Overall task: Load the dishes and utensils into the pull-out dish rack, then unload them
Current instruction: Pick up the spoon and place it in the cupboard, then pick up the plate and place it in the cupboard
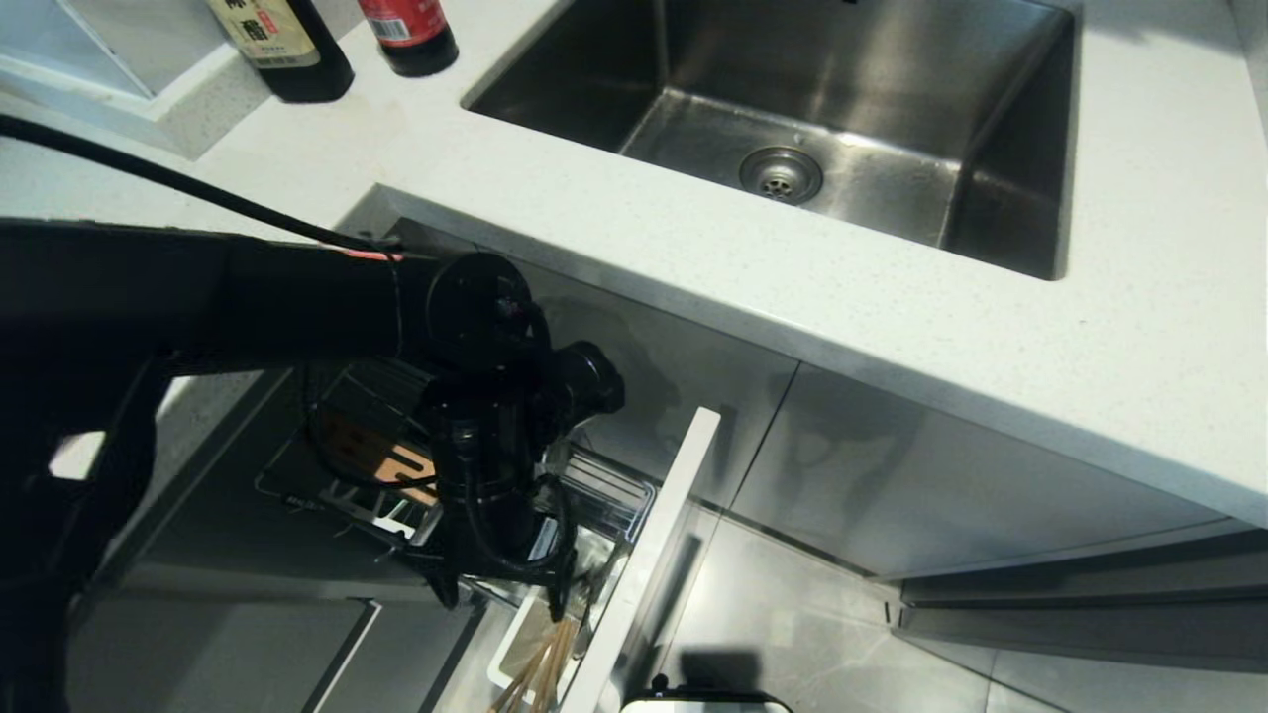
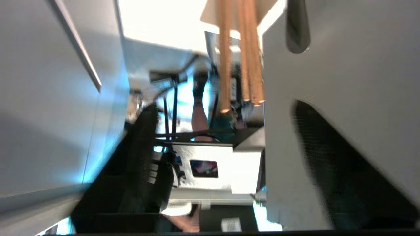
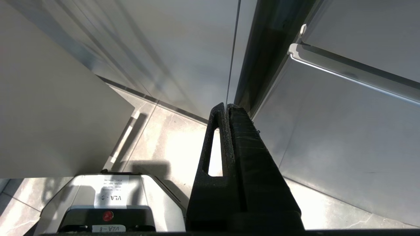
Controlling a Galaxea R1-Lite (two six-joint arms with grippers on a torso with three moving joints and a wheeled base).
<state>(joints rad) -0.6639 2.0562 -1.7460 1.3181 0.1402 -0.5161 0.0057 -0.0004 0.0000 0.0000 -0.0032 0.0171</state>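
The left gripper (image 1: 503, 597) hangs pointing down over the front corner of the pull-out dish rack (image 1: 604, 495), its jaws spread and holding nothing. The chopsticks (image 1: 543, 665) stand just under the jaws, upright in the white utensil cup (image 1: 515, 649), their upper ends fanning slightly and free of the fingers. In the left wrist view the chopsticks (image 2: 244, 55) show between the jaws, apart from the black finger (image 2: 328, 98) beside them, with a clear gap on the other side too. Behind the jaws, deeper in the rack, lies the tan wooden strip (image 1: 381, 460). The pale cabinet front (image 1: 644, 564) runs just beside the cup on the outer side of the jaws. Bowl, plate and spoon cannot be made out here.

The right gripper (image 3: 226, 111) is parked low by the cabinet doors, well apart from the rack, jaws pressed together and empty.

The chopsticks are likely light, stiff and smooth, so they will tend to roll, splay or slide through a loose pinch. The best hold would be across the sticks together near their upper ends, above the cup's rim, jaws closing squarely so the bunch stays parallel. A straight lift should keep the lower ends from catching on the cup wall or tipping the cup. Gripping only one stick, or pinching too near the tips, is the main risk.

The sink (image 1: 783, 173) in the bench (image 1: 1139, 297) is well above and beyond the jaws.
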